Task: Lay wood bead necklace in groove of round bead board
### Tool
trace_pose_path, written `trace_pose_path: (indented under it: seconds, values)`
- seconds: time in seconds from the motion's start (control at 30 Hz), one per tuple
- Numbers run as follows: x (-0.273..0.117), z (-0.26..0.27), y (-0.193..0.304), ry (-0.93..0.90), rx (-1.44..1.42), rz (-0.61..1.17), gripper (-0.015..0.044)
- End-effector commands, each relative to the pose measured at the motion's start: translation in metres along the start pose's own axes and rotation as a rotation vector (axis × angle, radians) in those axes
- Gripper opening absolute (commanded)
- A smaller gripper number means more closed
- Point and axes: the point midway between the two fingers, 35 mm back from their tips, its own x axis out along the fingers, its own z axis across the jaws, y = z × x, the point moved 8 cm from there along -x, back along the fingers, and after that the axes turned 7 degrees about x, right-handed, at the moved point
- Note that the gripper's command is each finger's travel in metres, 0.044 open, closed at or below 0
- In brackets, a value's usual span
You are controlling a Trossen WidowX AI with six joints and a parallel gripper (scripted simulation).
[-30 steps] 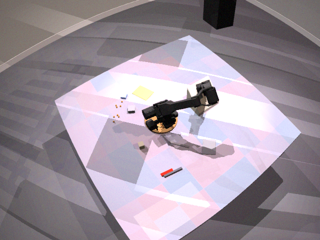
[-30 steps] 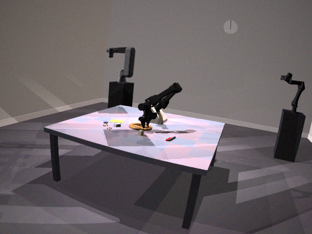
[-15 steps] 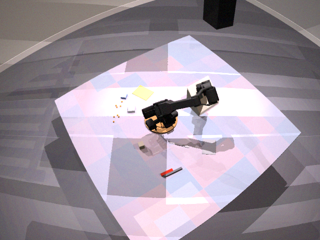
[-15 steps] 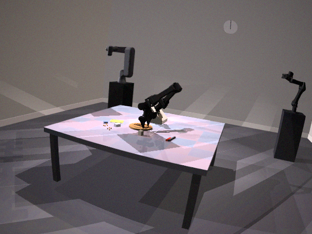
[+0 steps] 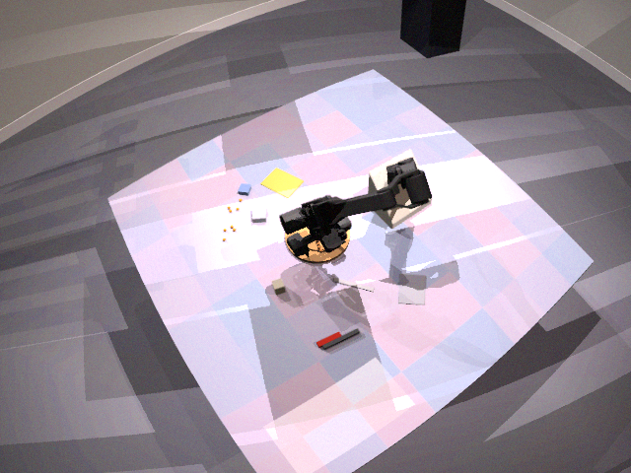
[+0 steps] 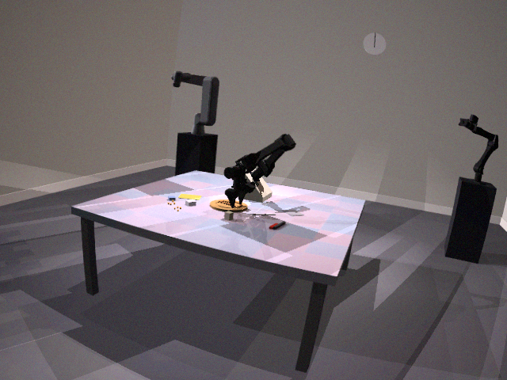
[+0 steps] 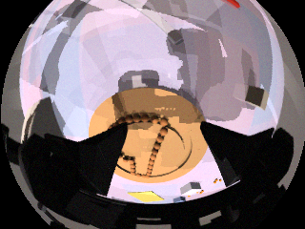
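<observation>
The round wooden bead board lies on the table under my gripper. My gripper is open wide and low over the board, with no beads seen held between the fingers. The brown bead necklace lies on the board. In the wrist view it curves along the upper left of the ring, turns sharply and crosses the middle, then bends in a small notch at the lower left. The groove shows bare on the right. The left finger hides part of the necklace.
A small olive cube and a thin white stick lie near the board. A white block, blue block, yellow sheet and several orange beads lie beyond. A red-and-black object lies further off.
</observation>
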Motion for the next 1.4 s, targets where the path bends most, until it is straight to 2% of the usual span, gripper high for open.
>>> trace_pose_path:
  seconds: [0.0,0.13,0.3,1.37]
  values:
    - [-0.009,-0.001,0.003,0.004,0.053,-0.001,0.0361]
    - [-0.031,0.0,0.01,0.004,0.197,-0.001,0.0256]
    - [-0.028,0.0,0.011,0.004,0.204,-0.001,0.0125]
    - [0.008,0.0,0.01,0.003,0.204,-0.002,0.012]
